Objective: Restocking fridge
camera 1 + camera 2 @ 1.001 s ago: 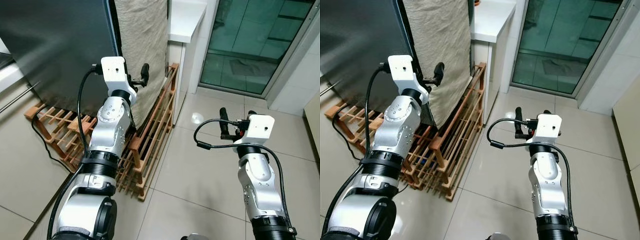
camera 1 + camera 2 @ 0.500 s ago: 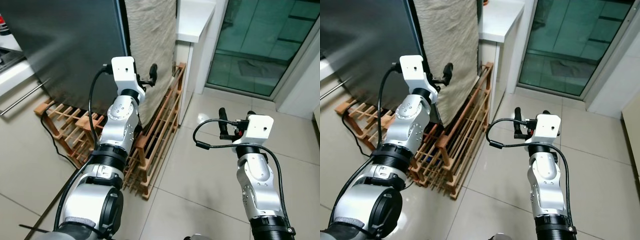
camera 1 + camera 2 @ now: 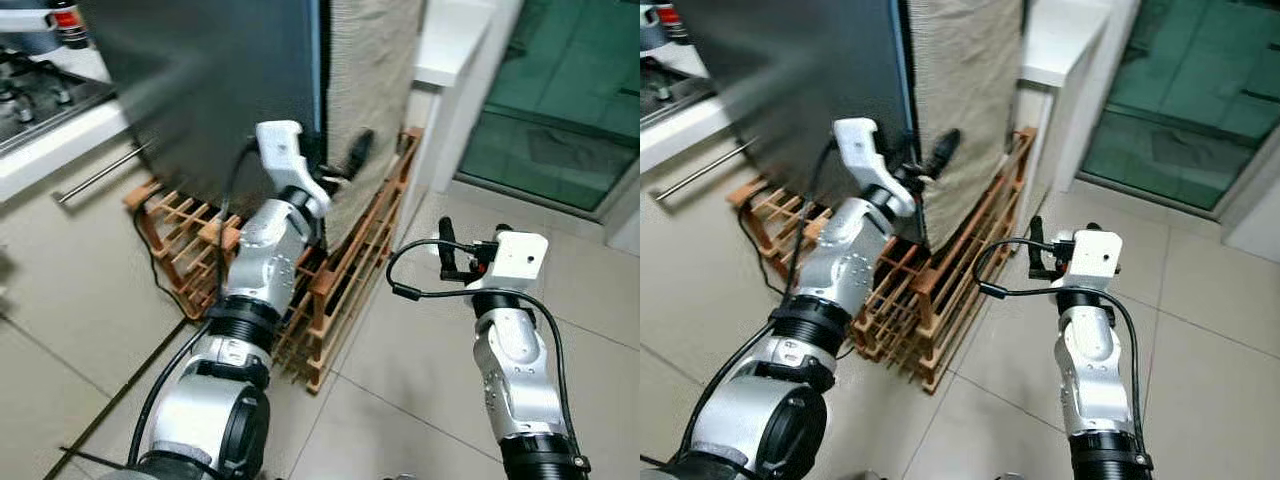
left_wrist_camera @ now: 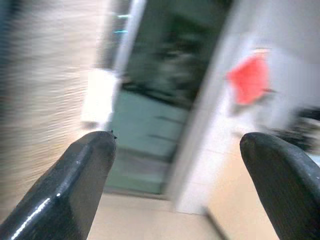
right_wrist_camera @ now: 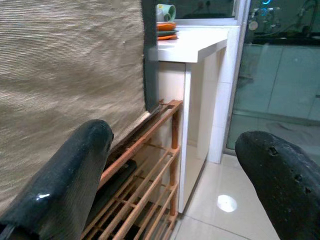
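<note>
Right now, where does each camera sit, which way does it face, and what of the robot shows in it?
Left eye view: on the head, looking down at the fridge, wooden rack and floor; both silver arms show.
Right eye view: same scene, shifted sideways; left hand by the cloth, right hand over tiles.
Left wrist view: blurred, past open fingers toward a glass door.
Right wrist view: past open fingers at cloth, rack and white counter.
Shared: both eye views and the right wrist view show cloth and rack.

I was in a home kitchen: gas hob [image 3: 35, 85], dark fridge [image 3: 215, 95], white counter [image 5: 192, 47] with dishes.
</note>
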`<state>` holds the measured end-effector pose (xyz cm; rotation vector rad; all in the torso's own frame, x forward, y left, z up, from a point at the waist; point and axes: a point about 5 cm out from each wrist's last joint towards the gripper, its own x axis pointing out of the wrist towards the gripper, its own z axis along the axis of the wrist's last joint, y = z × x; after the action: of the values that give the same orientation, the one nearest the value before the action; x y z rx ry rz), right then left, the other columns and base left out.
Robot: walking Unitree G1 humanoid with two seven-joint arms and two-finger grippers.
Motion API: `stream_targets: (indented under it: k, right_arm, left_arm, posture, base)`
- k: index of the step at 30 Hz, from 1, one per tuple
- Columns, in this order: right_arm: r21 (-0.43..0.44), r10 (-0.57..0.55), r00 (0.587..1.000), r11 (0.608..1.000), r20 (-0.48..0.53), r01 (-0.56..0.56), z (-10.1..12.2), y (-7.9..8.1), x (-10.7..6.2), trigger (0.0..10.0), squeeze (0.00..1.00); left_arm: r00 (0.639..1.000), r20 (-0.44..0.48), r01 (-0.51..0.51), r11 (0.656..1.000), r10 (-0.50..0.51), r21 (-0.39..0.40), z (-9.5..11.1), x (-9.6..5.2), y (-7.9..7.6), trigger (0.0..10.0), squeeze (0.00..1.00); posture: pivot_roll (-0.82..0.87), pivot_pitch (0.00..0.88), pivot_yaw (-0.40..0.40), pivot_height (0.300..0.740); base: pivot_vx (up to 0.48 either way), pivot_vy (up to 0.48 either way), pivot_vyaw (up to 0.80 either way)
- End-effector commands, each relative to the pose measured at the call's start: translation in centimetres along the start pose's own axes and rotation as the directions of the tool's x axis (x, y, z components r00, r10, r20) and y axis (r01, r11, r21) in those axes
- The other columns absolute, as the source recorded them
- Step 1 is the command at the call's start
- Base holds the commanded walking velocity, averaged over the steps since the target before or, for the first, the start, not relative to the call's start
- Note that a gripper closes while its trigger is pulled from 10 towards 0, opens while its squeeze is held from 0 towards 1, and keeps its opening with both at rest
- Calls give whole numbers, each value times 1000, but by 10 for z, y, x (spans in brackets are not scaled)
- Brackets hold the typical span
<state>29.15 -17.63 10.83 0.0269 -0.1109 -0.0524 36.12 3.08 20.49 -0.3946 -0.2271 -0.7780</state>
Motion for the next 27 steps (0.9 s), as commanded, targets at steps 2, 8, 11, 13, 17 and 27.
stream_targets:
  k: [2, 8, 11, 13, 17, 27]
  right_arm:
    - [-6, -24, 1000, 1000, 8, 24, 2, -6, -1, 10000, 4]
    - [-7, -30, 999, 1000, 13, 30, 4, -6, -1, 10000, 4]
    - [-8, -38, 999, 999, 23, 38, 6, -8, -3, 10000, 8]
    - [-7, -43, 999, 999, 26, 43, 6, -10, -5, 10000, 4]
    - [-5, -36, 999, 999, 9, 36, 3, -9, -6, 10000, 4]
    - [-9, -13, 1000, 1000, 1, 13, 2, -4, -2, 10000, 0]
  left_arm:
    - [980, 23, 197, 977, -195, -84, -6, 12, -42, 10000, 0]
    - [989, 22, 150, 988, -149, -46, -3, 7, -36, 10000, 0]
    - [993, 73, 95, 994, -92, -45, 18, -4, -24, 10000, 0]
    - [994, 106, 37, 999, -33, -30, 32, -17, -14, 10000, 0]
    - [986, 135, -100, 995, 97, 18, 44, -34, 6, 10000, 0]
    - [935, 88, -351, 930, 343, 109, 33, -38, 32, 10000, 0]
  posture:
    - [-192, 0, 69, 740]
    - [-192, 0, 69, 740]
    - [-188, 0, 70, 740]
    - [-172, 0, 61, 740]
    - [-150, 0, 49, 740]
    - [-140, 0, 35, 740]
  base:
    - [0, 0, 0]
    - [0, 0, 0]
    - [0, 0, 0]
    - [0, 0, 0]
    - [0, 0, 0]
    - [0, 0, 0]
